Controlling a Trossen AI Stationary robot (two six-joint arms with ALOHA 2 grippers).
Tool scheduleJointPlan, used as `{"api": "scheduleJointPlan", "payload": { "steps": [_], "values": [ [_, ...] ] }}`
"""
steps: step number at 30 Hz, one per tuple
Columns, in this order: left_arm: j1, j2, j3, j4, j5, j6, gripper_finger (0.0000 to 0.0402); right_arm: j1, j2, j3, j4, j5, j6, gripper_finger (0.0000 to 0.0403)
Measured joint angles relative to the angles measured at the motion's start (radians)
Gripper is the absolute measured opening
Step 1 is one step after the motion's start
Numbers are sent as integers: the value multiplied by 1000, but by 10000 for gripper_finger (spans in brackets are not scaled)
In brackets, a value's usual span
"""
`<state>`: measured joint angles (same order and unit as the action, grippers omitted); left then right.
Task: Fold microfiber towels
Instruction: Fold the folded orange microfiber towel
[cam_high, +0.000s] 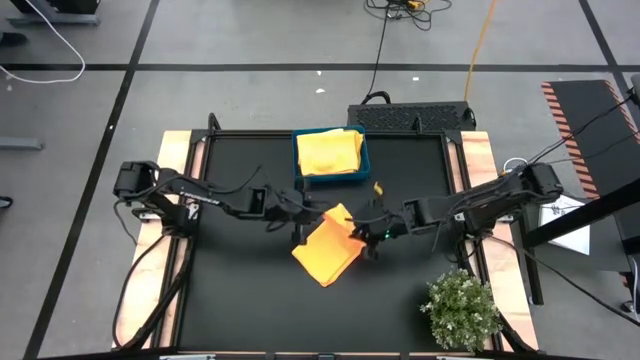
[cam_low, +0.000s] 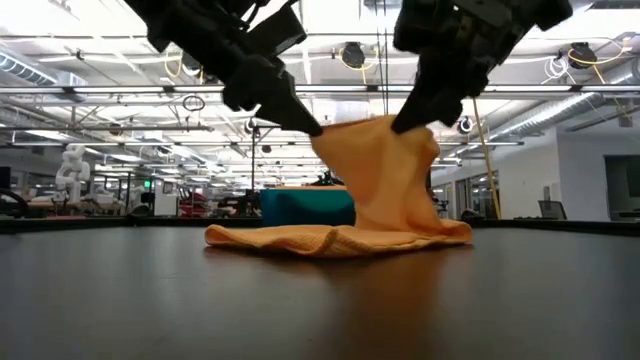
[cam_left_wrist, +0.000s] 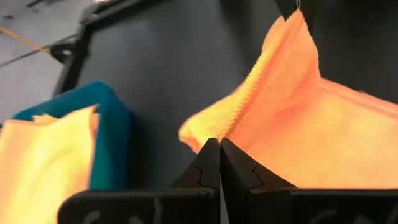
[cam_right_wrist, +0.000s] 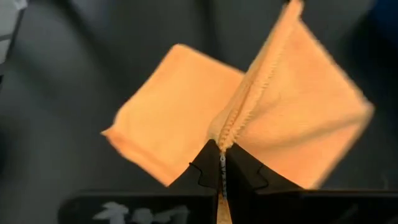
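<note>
An orange microfiber towel (cam_high: 325, 250) is at the table's middle, its lower part lying on the table (cam_low: 340, 238) and its upper, hemmed edge lifted. My left gripper (cam_high: 300, 228) is shut on one end of that edge and my right gripper (cam_high: 366, 236) is shut on the other end. A pale yellow towel (cam_high: 328, 150) lies folded inside the teal tray (cam_high: 364, 160) at the far edge. My left gripper pinches the towel's stitched edge at its corner (cam_left_wrist: 214, 132) between its two fingers, slanting down from the table's left. The towel hangs below the fingers with its lower part on the table. One layer or several, I cannot tell. My right gripper pinches the other end of the same stitched edge (cam_right_wrist: 225, 138) between its two fingers, slanting down from the table's right. The hem runs straight from it to the left gripper's corner (cam_right_wrist: 292, 7). The cloth below it drapes onto the table.
A small bushy green plant (cam_high: 460, 308) stands at the near right corner. The teal tray (cam_low: 305, 205) stands just behind the towel. Bare black table (cam_high: 240, 290) lies to the near left and near side.
</note>
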<state>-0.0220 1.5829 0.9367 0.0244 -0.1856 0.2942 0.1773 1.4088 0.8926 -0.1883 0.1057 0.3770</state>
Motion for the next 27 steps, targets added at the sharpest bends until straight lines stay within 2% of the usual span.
{"api": "scheduleJointPlan", "payload": {
  "steps": [7, 16, 21, 27],
  "values": [
    [-96, 0, 0, -104, -5, -43, 0, 34, 112, -9, 161, -104, 33, 1],
    [-206, -7, 0, -246, -2, -133, 0, 53, 112, -9, 300, -152, 36, 3],
    [-230, -7, 0, -279, -22, -142, 0, 61, 154, -9, 323, -163, 64, 3],
    [-235, -16, 2, -361, -54, -155, 0, 59, 252, -7, 430, -256, 110, 3]
  ]
}}
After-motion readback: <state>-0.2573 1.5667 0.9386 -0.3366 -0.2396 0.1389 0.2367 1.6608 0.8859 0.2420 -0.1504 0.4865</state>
